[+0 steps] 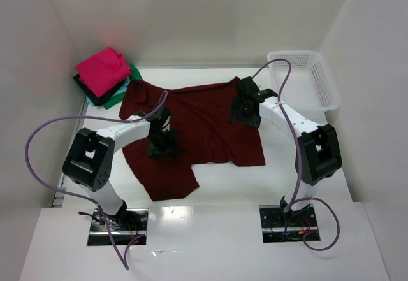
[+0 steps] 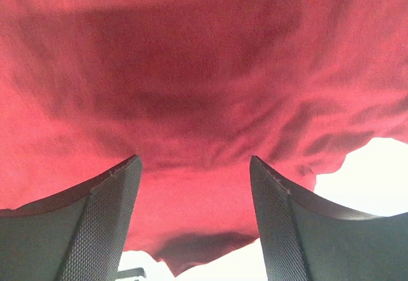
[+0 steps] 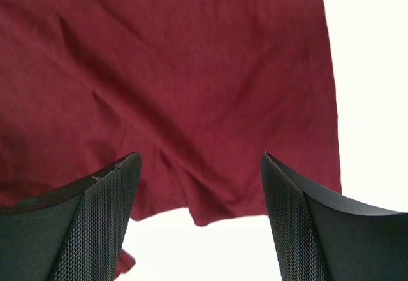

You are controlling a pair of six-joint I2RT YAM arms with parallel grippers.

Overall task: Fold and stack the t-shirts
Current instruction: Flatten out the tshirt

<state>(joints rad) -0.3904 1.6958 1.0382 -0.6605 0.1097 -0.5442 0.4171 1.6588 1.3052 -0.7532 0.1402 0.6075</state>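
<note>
Overhead view with both wrist views, read from my side of the counter outward to the white basket in the far right corner.

**Nearest:** my left fingers and my right fingers both stand apart with nothing between them. Each pair is over the maroon t-shirt, the left pair well to the left of the basket and the right pair just left of it and nearer to me. I cannot tell whether the left pair touches the cloth; the right pair is clear above it.

**Middle:** the maroon t-shirt lies spread and creased on the counter, left of the basket and nearer. One lobe trails toward me.

**Far:** the pink t-shirt tops a folded stack with green and black beneath it. The stack sits level with the basket, well apart from it to the left.

**Handling, as I judge it:** the cloth is light, limp and not fragile. It will sag, wrinkle and slide on the smooth counter, so I should pinch it at a free hem or side edge, with one hand at each corner.
</note>
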